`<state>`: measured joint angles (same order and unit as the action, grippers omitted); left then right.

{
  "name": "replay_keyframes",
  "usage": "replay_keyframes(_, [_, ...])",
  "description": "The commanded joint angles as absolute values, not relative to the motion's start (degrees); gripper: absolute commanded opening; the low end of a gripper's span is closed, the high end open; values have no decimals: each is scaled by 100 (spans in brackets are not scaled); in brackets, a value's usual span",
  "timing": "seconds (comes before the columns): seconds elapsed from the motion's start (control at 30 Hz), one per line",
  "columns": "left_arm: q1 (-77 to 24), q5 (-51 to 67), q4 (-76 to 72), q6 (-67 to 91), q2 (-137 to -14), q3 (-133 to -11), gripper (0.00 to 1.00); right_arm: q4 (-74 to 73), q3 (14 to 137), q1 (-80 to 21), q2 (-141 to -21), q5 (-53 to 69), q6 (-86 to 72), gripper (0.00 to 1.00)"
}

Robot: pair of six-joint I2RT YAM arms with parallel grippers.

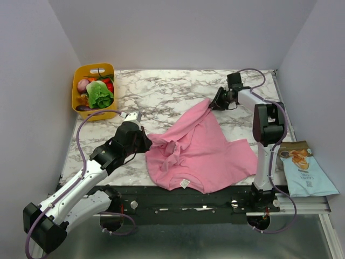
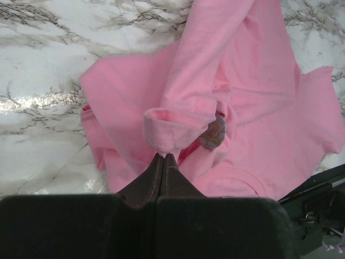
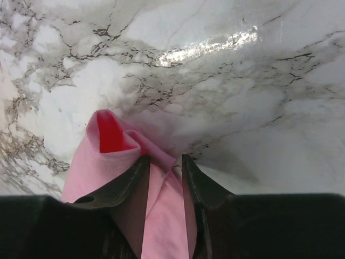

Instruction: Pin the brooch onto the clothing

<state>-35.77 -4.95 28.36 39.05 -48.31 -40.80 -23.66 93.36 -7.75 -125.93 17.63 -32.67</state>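
The clothing (image 1: 207, 151), a pink T-shirt, lies crumpled on the marble table, its white label (image 1: 185, 183) near the front edge. My left gripper (image 2: 163, 155) is shut on a rolled fold of the shirt (image 2: 237, 81) at its left side. The brooch (image 2: 212, 133), a small round grey-brown disc, sits on the fabric just right of that fold. My right gripper (image 3: 163, 159) is at the shirt's far corner (image 1: 207, 105). Its jaws stand apart with a strip of pink cloth (image 3: 161, 216) between them, touching the left finger (image 3: 129, 178), with a gap at the right one.
A yellow basket (image 1: 78, 105) of vegetables stands at the back left of the table. A light-blue snack bag (image 1: 303, 170) lies beyond the table's right edge. Bare marble (image 1: 161, 91) stretches behind the shirt.
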Motion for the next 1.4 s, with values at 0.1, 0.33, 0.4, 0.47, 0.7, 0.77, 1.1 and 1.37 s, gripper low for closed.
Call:
replay_keyframes(0.1, [-3612, -466, 2672, 3867, -4808, -4043, 0, -2522, 9589, -677, -12823, 2012, -3270, 21])
replay_keyframes(0.33, [-3612, -510, 2681, 3850, -4816, -4069, 0, -2321, 9431, -633, -12622, 2399, -3252, 1])
replay_keyframes(0.4, [-3612, -527, 2733, 3841, -4799, -4096, 0, -2224, 9290, -642, -12376, 2452, -3261, 0])
replay_keyframes(0.47, [-3612, -580, 2803, 3832, -4755, -4131, 0, -2154, 9107, -633, -12139, 2470, -3252, 0])
replay_keyframes(0.7, [-3612, -686, 2848, 3779, -4597, -4236, 0, -1960, 8237, -642, -10593, 2435, -3085, 0])
replay_keyframes(0.77, [-3612, -712, 2839, 3753, -4579, -4280, 0, -1951, 8034, -642, -10074, 2356, -3059, 0])
replay_keyframes(1.1, [-3604, -1072, 3049, 3323, -4904, -5421, 0, -1934, 7892, -624, -8210, 2557, -2953, 0])
replay_keyframes(1.37, [-3595, -1591, 3357, 2778, -5799, -7802, 0, -3021, 9569, -624, -7541, 2303, -2751, 1])
